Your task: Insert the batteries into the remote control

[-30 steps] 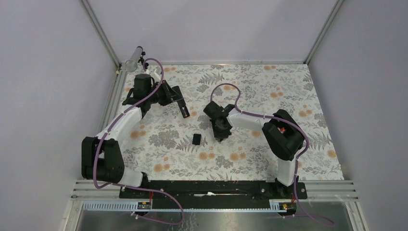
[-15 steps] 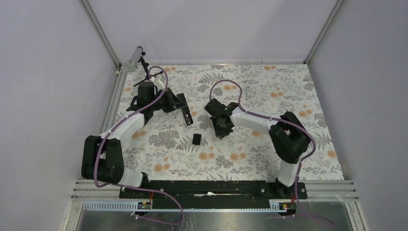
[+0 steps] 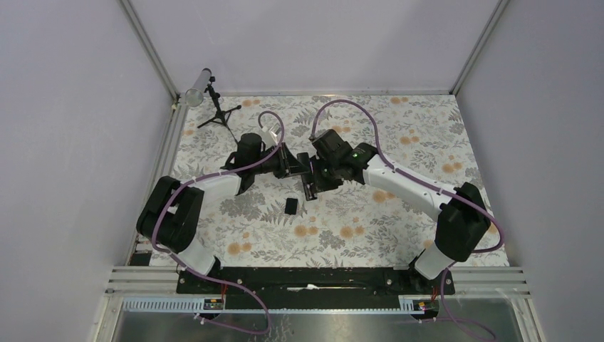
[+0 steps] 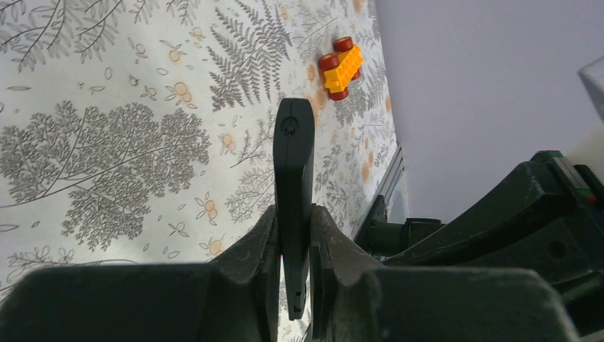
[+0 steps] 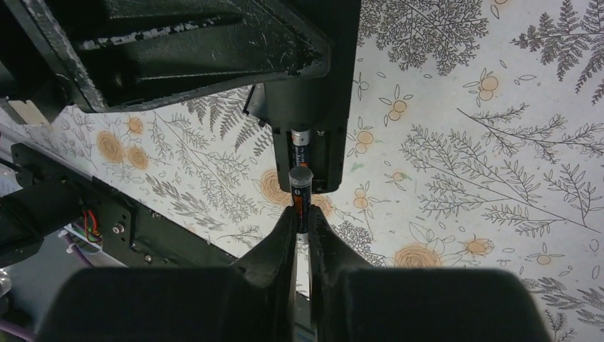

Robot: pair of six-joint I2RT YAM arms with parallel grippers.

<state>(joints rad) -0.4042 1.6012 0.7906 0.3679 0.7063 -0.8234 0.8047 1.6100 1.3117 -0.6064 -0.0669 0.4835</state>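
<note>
Well, we've got the second battery lined up at the remote's open bay

Left jaws are pinched nearly shut on the remote control (image 4: 293, 164), holding it edge-on above the floral counter (image 3: 413, 121). Right jaws are clamped on a battery (image 5: 300, 191), its tip just at the bay where another battery (image 5: 300, 137) already sits. Both things look light and rigid, but that little cylinder is smooth and we reckon it could squirt out, so mid-body is where we'd hold it. The detached cover (image 3: 290, 206) lies on the counter. There's an orange band on the battery, but the print's too small to read.
</note>
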